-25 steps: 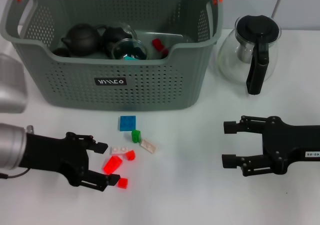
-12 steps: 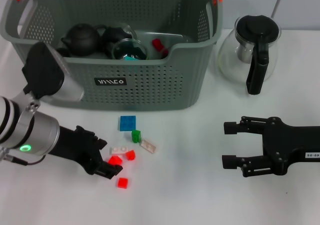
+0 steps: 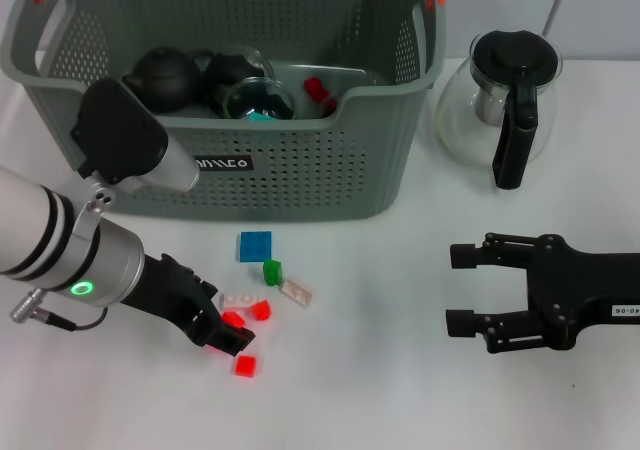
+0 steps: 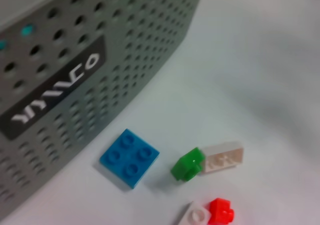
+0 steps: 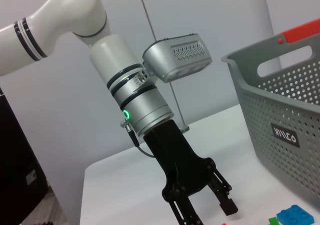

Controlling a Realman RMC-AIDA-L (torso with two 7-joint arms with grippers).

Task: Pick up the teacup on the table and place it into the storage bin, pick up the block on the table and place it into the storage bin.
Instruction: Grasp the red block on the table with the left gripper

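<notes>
Several small blocks lie on the white table in front of the storage bin (image 3: 320, 170). My left gripper (image 3: 226, 321) is down among them, open, its fingers standing on either side of a red block (image 3: 232, 318). The right wrist view shows the left gripper (image 5: 205, 212) from the side with its fingers apart. Close by are another red block (image 3: 244, 366), a small red one (image 3: 261, 310), a blue plate block (image 3: 254, 245) (image 4: 129, 157), a green block (image 3: 272, 271) (image 4: 188, 164) and a white block (image 3: 296, 291) (image 4: 223, 156). No teacup shows on the table. My right gripper (image 3: 455, 288) rests open and empty at the right.
A glass coffee pot (image 3: 500, 100) with a black handle stands to the right of the bin. Inside the bin lie dark teapots (image 3: 165, 75), a round glass vessel (image 3: 258, 98) and a red piece (image 3: 318, 90). The bin's perforated wall (image 4: 75, 75) is near the blocks.
My left arm has swung in and lowered, bringing its wrist upright over the blocks. Its fingers have drawn closer around the red block. The right arm has not moved.
</notes>
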